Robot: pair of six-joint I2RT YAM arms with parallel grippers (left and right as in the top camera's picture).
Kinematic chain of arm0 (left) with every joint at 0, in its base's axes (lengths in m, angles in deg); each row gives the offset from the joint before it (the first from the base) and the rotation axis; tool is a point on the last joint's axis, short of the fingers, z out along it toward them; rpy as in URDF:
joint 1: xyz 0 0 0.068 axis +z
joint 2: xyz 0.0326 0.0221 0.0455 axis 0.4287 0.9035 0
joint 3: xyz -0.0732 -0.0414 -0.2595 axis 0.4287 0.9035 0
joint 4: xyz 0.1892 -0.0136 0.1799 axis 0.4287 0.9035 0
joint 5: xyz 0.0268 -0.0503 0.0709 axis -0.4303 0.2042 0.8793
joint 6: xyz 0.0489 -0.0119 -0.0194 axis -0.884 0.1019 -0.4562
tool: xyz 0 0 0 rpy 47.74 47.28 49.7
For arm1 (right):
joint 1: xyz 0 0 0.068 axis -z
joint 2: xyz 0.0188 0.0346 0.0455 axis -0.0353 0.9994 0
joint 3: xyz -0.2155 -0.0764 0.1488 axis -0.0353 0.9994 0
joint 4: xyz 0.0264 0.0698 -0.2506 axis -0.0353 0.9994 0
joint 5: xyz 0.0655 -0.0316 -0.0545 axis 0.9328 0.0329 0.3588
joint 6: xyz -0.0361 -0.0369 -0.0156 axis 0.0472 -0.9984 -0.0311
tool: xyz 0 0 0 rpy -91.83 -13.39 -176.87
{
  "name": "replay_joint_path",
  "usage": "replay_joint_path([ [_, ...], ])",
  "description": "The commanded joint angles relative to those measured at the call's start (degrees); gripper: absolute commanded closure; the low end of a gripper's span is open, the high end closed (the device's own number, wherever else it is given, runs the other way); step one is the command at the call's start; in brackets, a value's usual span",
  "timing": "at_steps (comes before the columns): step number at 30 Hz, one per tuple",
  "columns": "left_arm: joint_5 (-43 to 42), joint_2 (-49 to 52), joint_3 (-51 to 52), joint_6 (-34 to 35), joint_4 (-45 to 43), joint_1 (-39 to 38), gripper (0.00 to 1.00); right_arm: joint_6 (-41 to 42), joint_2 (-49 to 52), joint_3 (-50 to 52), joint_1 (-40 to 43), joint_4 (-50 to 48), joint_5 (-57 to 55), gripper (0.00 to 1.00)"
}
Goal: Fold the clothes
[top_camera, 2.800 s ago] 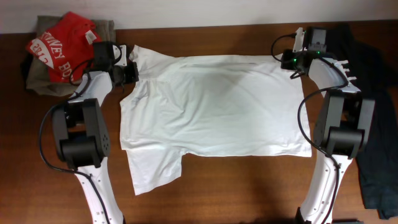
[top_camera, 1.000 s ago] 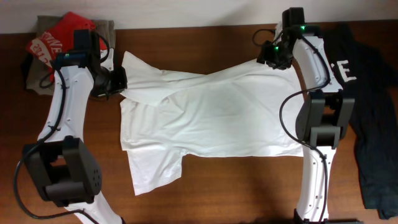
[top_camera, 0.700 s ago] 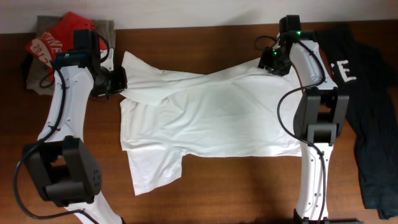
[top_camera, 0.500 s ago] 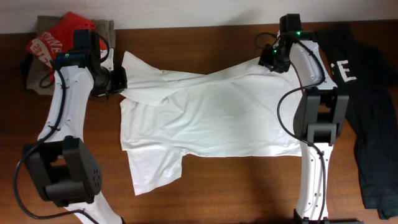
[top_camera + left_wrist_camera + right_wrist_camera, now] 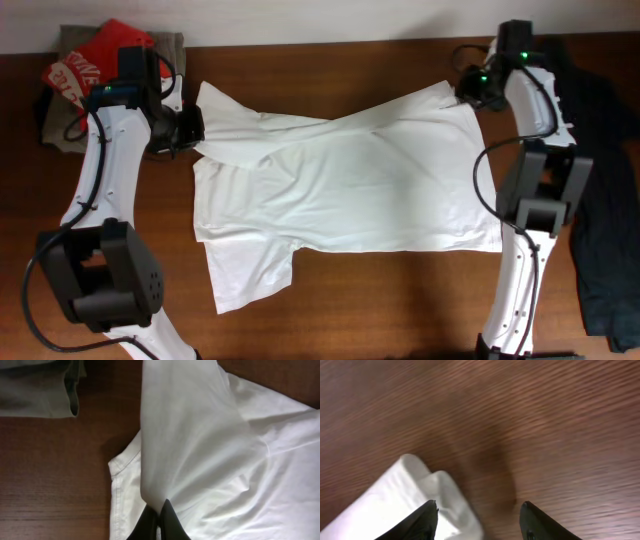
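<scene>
The white T-shirt [image 5: 340,180] lies spread across the middle of the table, its upper part pulled into a slack fold between the two grippers. My left gripper [image 5: 192,128] is shut on the shirt's upper left part; in the left wrist view its tips [image 5: 159,515] pinch a raised fold of white cloth [image 5: 190,440]. My right gripper [image 5: 468,92] is open at the shirt's upper right corner. In the right wrist view it [image 5: 480,510] stands wide apart over bare wood, with the corner of the cloth [image 5: 420,495] lying by the left finger.
A red T-shirt [image 5: 95,70] on olive cloth [image 5: 60,125] lies at the back left; the olive cloth also shows in the left wrist view [image 5: 40,385]. A black garment [image 5: 605,200] lies along the right edge. The table's far edge [image 5: 320,42] runs just behind the shirt.
My right gripper has let go of the shirt's upper right corner, opened, and moved right and slightly back. The corner now lies flat on the table. My left arm has lifted the shirt's upper left part.
</scene>
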Motion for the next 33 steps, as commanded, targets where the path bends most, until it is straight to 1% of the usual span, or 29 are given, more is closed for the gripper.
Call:
replay_joint_path([
  [1, 0.37, -1.55, -0.68, 0.55, -0.31, -0.02, 0.99, -3.3, 0.61, 0.31, -1.57, -0.2, 2.29, 0.44],
  [2, 0.37, -1.55, -0.68, 0.55, -0.28, -0.02, 0.99, -3.37, 0.63, 0.31, -2.05, -0.57, 2.43, 0.45],
  [5, 0.37, -1.55, -0.68, 0.55, -0.28, -0.02, 0.99, -7.32, 0.63, 0.31, -4.0, -0.87, 2.54, 0.45],
  [8, 0.39, -1.55, -0.68, 0.52, -0.24, 0.0, 0.99, -7.34, 0.7, 0.31, -4.42, -0.57, 2.36, 0.46],
  [10, 0.39, -1.55, -0.68, 0.52, -0.17, -0.02, 0.99, -7.34, 1.16, 0.31, -4.26, -0.28, 2.36, 0.57],
  [11, 0.39, -1.55, -0.68, 0.52, -0.17, 0.0, 0.99, -7.37, 1.18, 0.33, -4.26, -0.15, 2.36, 0.6],
  [12, 0.39, -1.55, -0.68, 0.52, -0.15, 0.0, 0.99, -7.39, 1.18, 0.33, -4.26, -0.31, 1.95, 0.61],
  [13, 0.39, -1.55, -0.68, 0.52, -0.11, 0.0, 0.99, -7.37, 1.18, 0.33, -4.22, -0.46, -1.44, 0.45],
  [15, 0.39, -1.55, -0.68, 0.52, -0.04, 0.0, 0.99, -7.89, 1.18, 0.31, -3.89, -0.87, -5.6, 0.42],
  [16, 0.39, -1.55, -0.68, 0.52, -0.09, 0.0, 0.99, -10.64, 1.18, 0.33, -3.78, -0.85, -4.17, 0.42],
  [19, 0.39, -1.55, -0.68, 0.52, -0.13, 0.0, 0.99, -12.76, 1.27, 1.16, -3.89, -0.42, 3.32, 0.43],
  [22, 0.39, -1.55, -0.68, 0.52, -0.11, 0.0, 0.99, -12.76, 1.27, 3.21, -3.89, -1.01, 3.23, 0.57],
  [23, 0.39, -1.55, -0.68, 0.52, -0.11, 0.0, 0.99, -12.74, 1.27, 3.21, -3.89, -0.98, 3.23, 0.6],
  [24, 0.39, -1.55, -0.68, 0.52, -0.13, 0.0, 0.99, -12.74, 1.27, 3.19, -3.89, -1.4, 3.21, 0.69],
  [25, 0.39, -1.55, -0.68, 0.55, -0.13, 0.0, 0.99, -12.72, 1.27, 3.19, -3.82, -1.75, 3.04, 0.75],
  [29, 0.39, -1.55, -0.68, 0.52, -0.13, 0.0, 0.99, -12.41, 1.25, -0.09, -3.34, -0.52, -1.51, 0.85],
  [33, 0.39, -1.55, -0.68, 0.55, -0.15, 0.0, 0.99, -12.04, 1.25, -2.89, -2.75, 0.94, -1.51, 0.87],
])
